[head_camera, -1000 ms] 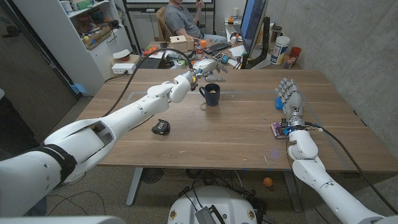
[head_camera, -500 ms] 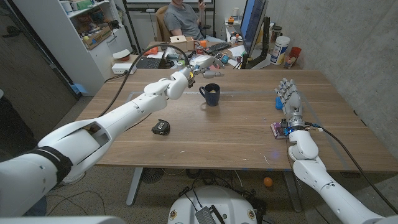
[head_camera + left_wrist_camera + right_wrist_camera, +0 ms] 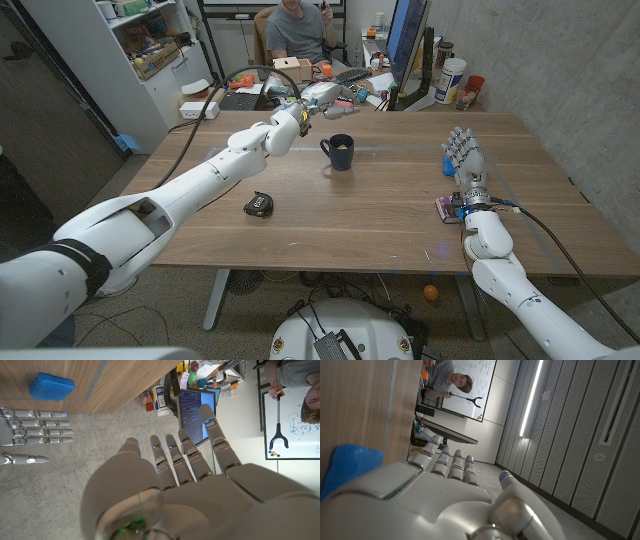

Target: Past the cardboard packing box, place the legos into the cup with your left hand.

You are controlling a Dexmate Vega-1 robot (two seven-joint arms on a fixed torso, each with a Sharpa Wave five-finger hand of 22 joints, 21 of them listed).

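Even bright indoor light; soft shadows on table point(image 3: 380, 215); ceiling strip glare in right wrist view; near robot hand point(image 3: 445, 505) blurred.

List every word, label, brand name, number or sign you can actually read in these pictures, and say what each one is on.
None can be read.
White whiteboard behind the seated person: blue handwriting and sketches, too small to read.
Dark computer monitor on the far desk: lines of on-screen text, blurred.
White canister with a blue label beside the monitor: print too small to read.
Dark blue ceramic cup on the wooden table: no lettering visible.
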